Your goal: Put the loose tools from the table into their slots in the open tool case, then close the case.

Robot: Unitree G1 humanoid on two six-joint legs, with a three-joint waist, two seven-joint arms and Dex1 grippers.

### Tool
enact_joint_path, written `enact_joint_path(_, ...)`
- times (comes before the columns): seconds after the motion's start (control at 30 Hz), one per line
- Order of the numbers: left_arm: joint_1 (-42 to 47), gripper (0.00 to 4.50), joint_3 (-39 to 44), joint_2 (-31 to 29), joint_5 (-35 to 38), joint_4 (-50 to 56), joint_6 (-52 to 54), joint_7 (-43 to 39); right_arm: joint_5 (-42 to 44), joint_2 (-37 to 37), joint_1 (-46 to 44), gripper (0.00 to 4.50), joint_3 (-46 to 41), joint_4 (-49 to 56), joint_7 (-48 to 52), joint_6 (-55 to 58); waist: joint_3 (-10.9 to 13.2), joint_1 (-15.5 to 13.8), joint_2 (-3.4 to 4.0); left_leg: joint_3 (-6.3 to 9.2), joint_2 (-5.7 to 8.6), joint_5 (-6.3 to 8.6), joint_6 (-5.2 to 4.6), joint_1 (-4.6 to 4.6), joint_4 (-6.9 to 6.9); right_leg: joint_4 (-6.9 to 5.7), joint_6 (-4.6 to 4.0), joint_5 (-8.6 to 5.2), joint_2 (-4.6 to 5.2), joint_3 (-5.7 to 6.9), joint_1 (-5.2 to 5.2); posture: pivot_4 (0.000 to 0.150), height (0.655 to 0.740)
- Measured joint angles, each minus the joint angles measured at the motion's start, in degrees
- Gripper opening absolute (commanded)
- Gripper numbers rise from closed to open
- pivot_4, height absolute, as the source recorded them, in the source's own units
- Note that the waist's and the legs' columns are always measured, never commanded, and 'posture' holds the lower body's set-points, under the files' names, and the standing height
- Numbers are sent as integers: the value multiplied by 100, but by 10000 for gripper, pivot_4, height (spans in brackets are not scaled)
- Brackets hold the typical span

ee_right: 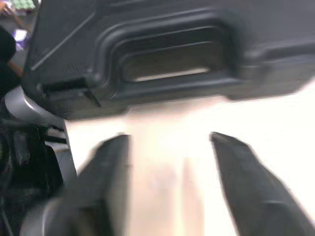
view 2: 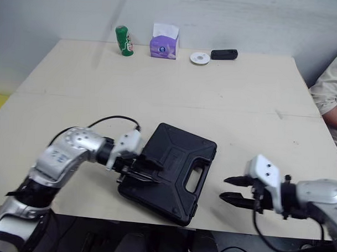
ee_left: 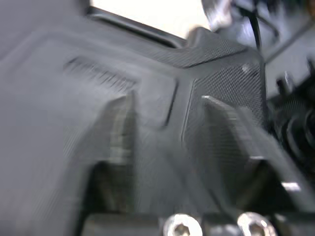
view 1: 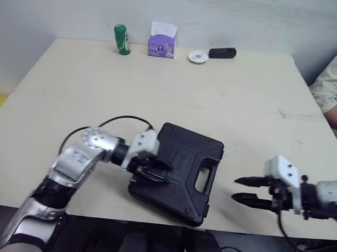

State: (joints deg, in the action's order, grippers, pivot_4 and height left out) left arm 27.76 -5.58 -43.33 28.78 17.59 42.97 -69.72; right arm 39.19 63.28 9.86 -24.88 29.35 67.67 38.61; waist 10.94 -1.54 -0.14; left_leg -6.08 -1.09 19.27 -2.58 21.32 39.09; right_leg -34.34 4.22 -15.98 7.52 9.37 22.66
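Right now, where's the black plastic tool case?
Head views: the black plastic tool case lies shut near the front edge of the beige table, the left hand on its left side, the right hand apart to its right.

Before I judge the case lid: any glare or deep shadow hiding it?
Left eye view: even light, no glare on the closed black plastic tool case, its moulded lid readable. Right wrist view: the beige table shows bright through the case's handle opening.

- The right hand (ee_right: 170, 140) holds its two black fingers spread apart above the pale tabletop (ee_right: 290, 142).
- Just ahead lies the closed black tool case (ee_right: 162, 29), its handle cutout facing the fingertips, not touching them.
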Motion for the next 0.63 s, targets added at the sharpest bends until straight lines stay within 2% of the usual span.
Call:
enact_joint_path(0.03,-199,44727,412,-193,260,159,203,24,41,112,-51,45000,-168,-228,191,-2,17,7,1,0,0,0,0,0,0,2,1,1,2,0,-1,1500,7316)
enact_joint_path(0.13,-719,44727,1420,-669,801,483,597,43,52,373,-197,45000,-497,-747,607,-5,52,23,11,-2,0,0,0,-1,0,3,2,1,4,-1,0,1500,7316)
enact_joint_path(0.17,-1075,44727,1992,-939,1020,578,754,32,34,557,-245,45000,-620,-1024,872,-65,56,22,18,-2,0,0,2,-3,-1,1,-1,-1,3,-1,1,1500,7316)
enact_joint_path(0.23,-1496,44727,2696,-1231,1170,611,907,13,-26,705,-397,45000,-699,-1379,1160,-232,61,17,18,-1,-1,-1,7,-3,-3,0,-3,-2,2,1,3,1500,7316)
enact_joint_path(0.43,-2483,44727,4565,-1876,1037,62,898,-119,-501,927,-1378,45000,-498,-2512,1309,-974,76,30,40,-12,1,18,37,2,-10,-1,-7,-4,6,-4,24,1500,7316)
enact_joint_path(0.63,-2974,44727,5316,-2181,877,-452,615,-408,-775,1149,-1859,45000,-176,-3138,1595,-1300,78,31,43,-39,-1,9,28,35,-13,-30,-17,-10,8,-18,85,1500,7316)
